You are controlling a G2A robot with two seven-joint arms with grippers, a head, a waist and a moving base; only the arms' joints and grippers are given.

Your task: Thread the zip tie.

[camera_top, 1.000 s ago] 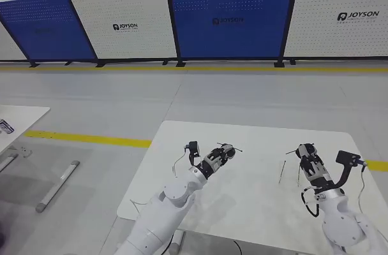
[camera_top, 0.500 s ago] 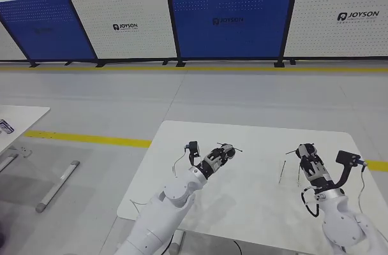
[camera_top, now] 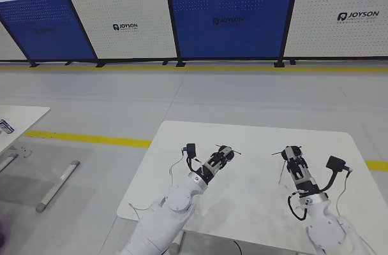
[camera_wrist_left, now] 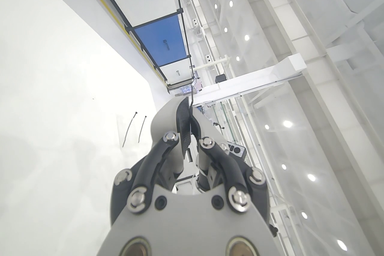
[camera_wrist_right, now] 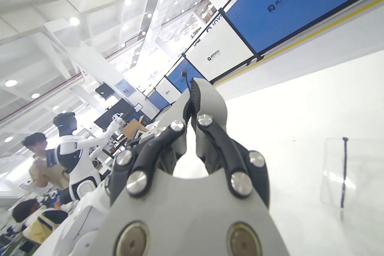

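Note:
My left gripper (camera_top: 224, 153) hangs over the middle of the white table (camera_top: 245, 210), shut on a thin black zip tie (camera_top: 233, 151). In the left wrist view the strand (camera_wrist_left: 190, 101) pokes out past the closed fingertips (camera_wrist_left: 183, 116). My right gripper (camera_top: 289, 154) is to its right at about the same height, shut on another black zip tie (camera_top: 277, 153), whose small head (camera_wrist_right: 184, 71) sticks out beyond the tips. The two grippers are apart.
Spare zip ties (camera_wrist_left: 129, 129) (camera_wrist_left: 142, 128) lie on the table below the right gripper, one (camera_wrist_right: 343, 170) on a clear plastic sheet (camera_wrist_right: 331, 179). A second white table (camera_top: 9, 127) stands far left. Blue and white panels (camera_top: 232, 29) fence the back.
The right arm has moved left with its zip tie, closing part of the gap to the left gripper. The left arm has shifted only slightly.

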